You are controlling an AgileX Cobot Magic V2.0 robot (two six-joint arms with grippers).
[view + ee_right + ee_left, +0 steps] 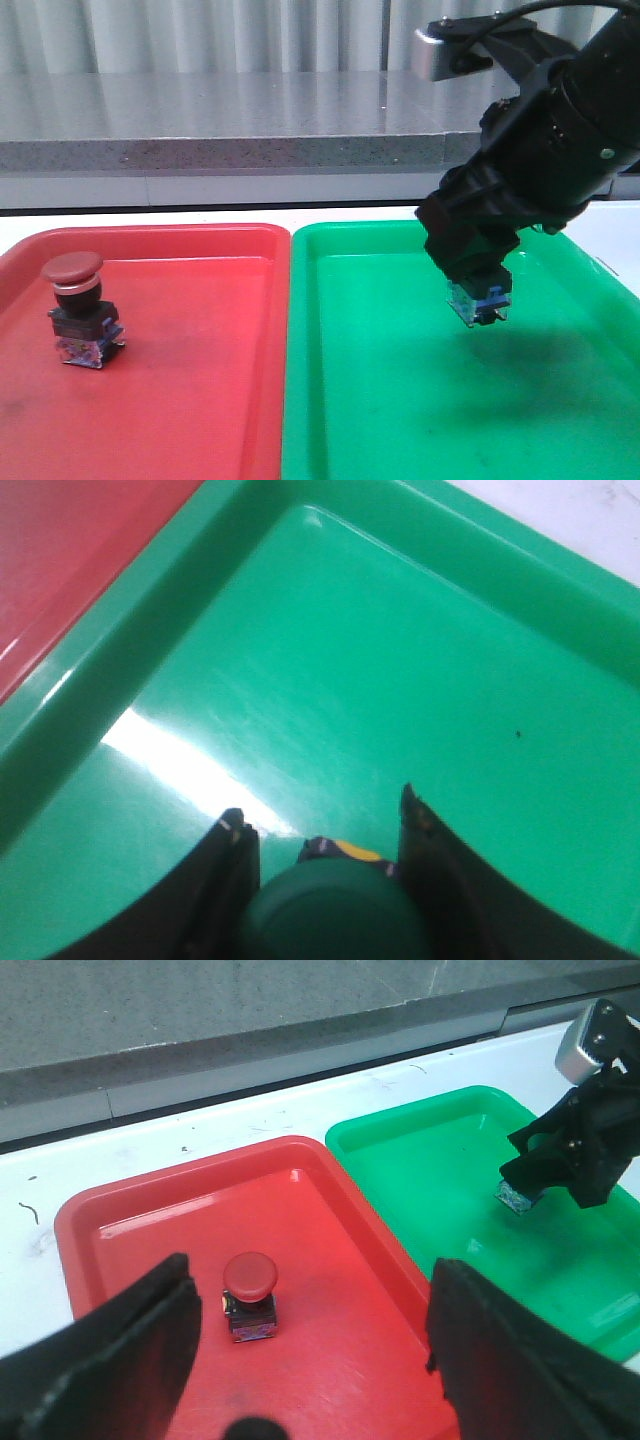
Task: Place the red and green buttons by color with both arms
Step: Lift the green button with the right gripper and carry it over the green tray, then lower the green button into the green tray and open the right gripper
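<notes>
Your right gripper (478, 300) pinches the green button (335, 915) above the green tray (400, 400); your left gripper (310, 1360) hangs spread over the red button (78, 310).

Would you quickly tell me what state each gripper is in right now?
Left gripper: open, holding nothing, above the red tray.
Right gripper: shut on the green button, over the green tray.

You see a dark red cap on the red button (78, 308), with a silver collar, black body and bluish base. It stands in a red tray (200, 400). The green button (330, 915) has a dark green cap. The other tray (400, 400) is green; both grippers are black.
</notes>
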